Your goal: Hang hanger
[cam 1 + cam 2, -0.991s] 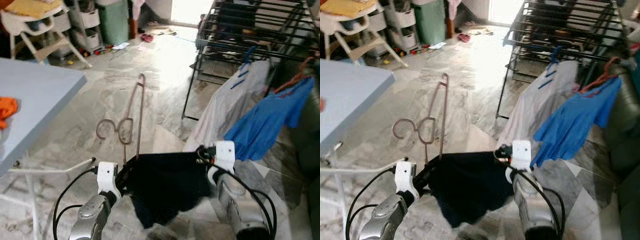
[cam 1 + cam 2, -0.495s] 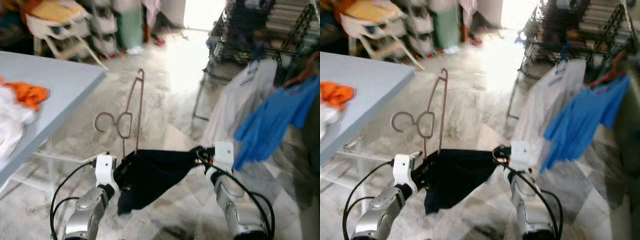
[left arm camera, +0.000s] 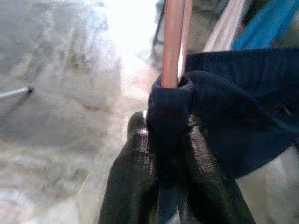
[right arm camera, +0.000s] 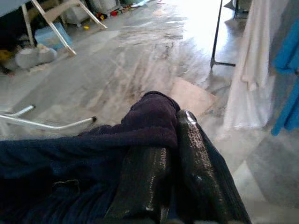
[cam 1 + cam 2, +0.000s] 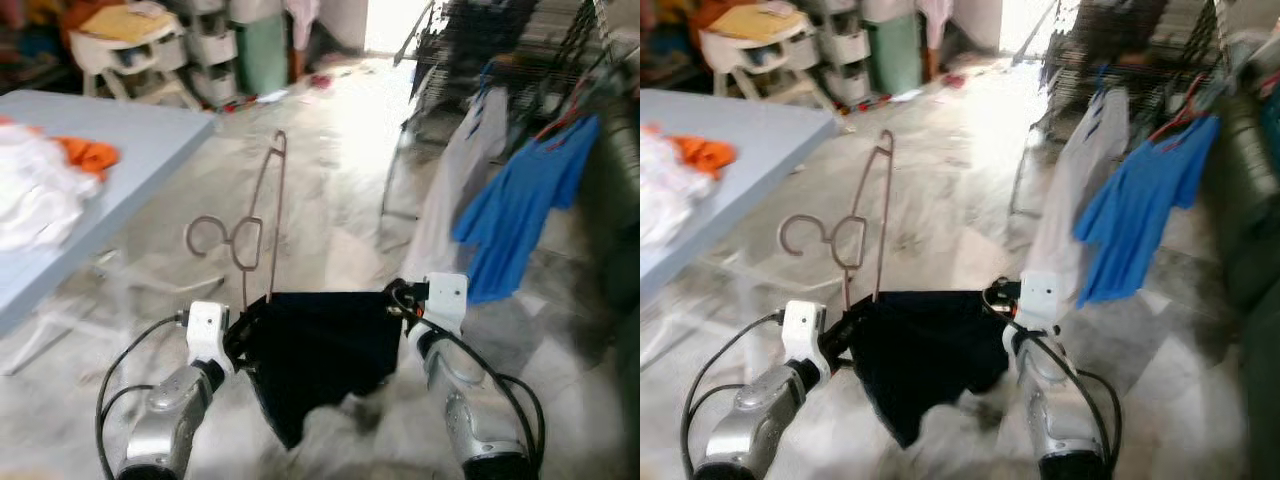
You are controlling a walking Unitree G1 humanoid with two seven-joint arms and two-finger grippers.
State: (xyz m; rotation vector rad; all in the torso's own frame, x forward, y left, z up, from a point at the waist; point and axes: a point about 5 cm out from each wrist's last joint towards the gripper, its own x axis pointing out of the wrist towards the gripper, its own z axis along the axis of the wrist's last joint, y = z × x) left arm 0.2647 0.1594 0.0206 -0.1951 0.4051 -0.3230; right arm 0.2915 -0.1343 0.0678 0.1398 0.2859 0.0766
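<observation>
Table now a little farther off; left gripper (image 3: 170,154) and right gripper (image 4: 170,154) both clench the dark garment (image 5: 325,345) on the hanger (image 5: 262,215).

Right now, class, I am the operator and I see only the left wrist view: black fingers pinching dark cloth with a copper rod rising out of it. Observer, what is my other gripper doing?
Observer: The right gripper is shut on the far corner of the same cloth, which is spread between it and the left gripper.
Operator: And that rod, what is it?
Observer: One side of a wire hanger. It stands up out of the cloth, its hook curling to the robot's left.
Operator: Where could it hang?
Observer: A drying rack stands ahead on the right, with a blue shirt hanging on it.
</observation>
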